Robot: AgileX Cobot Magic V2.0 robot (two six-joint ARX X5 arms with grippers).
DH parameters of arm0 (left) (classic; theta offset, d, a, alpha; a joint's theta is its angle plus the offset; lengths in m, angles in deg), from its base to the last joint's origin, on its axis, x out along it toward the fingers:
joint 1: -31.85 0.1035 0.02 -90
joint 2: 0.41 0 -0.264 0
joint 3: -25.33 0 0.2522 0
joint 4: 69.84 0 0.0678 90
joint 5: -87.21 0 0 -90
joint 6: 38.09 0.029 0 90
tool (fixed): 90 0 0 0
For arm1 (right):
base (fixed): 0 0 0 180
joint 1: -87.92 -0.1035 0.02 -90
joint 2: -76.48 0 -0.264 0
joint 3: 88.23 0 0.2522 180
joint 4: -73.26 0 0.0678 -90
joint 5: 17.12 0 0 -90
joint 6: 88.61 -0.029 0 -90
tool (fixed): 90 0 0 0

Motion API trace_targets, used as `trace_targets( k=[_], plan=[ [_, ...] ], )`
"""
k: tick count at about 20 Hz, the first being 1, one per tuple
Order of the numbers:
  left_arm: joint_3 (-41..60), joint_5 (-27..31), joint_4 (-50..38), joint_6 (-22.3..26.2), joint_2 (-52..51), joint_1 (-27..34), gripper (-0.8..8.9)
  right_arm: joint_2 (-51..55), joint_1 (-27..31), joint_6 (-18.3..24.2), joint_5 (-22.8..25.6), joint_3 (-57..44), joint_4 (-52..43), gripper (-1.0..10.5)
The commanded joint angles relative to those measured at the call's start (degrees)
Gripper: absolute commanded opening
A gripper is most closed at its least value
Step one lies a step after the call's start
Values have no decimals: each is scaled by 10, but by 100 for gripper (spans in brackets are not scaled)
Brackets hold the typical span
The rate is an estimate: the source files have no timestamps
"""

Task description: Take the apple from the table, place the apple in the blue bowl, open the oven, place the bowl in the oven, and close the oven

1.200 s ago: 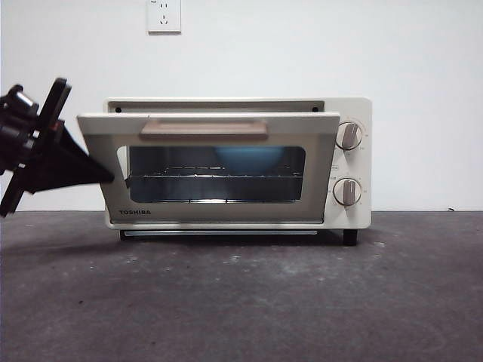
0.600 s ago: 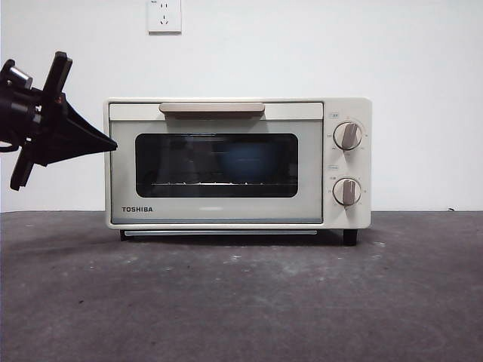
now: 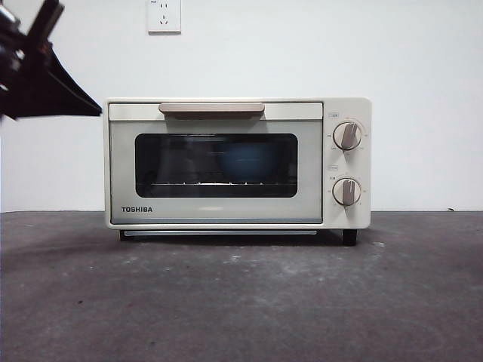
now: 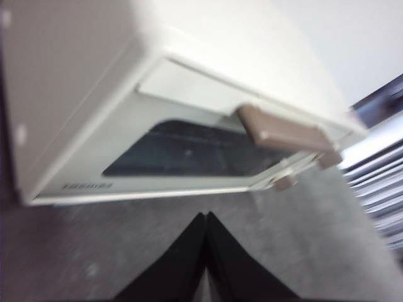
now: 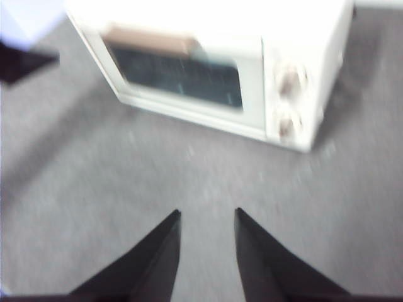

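Behind the dark window of the shut oven [image 3: 238,162] at the worktop's [image 3: 241,302] back edge sits the blue bowl [image 3: 247,162], apple unseen; left claw [image 4: 206,217] pressed together, right claw [image 5: 208,217] spread, both empty, nothing left.

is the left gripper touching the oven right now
Apart. In the front view the left gripper hangs at the upper left, with white wall showing between its tip and the oven. The left wrist view also shows table between its shut fingers and the oven.

The dark grey table [image 3: 241,302] (mottled, with pale scuffs) carries the cream oven [image 3: 238,162], standing on its far part.
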Motion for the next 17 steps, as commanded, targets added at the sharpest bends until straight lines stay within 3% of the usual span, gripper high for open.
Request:
trace_targets(
  k=[1, 11, 17],
  plan=[
    [-8, 49, 83, 93, -60, -16, 7, -4, -4, 15, -24, -33, -60, 136],
    [-8, 240, 278, 171, -258, -96, 7, -3, -4, 27, -72, -224, -398, 136],
    [-8, 261, 309, 174, -326, -117, 7, -3, -4, 30, -66, -257, -448, 118]
  ],
)
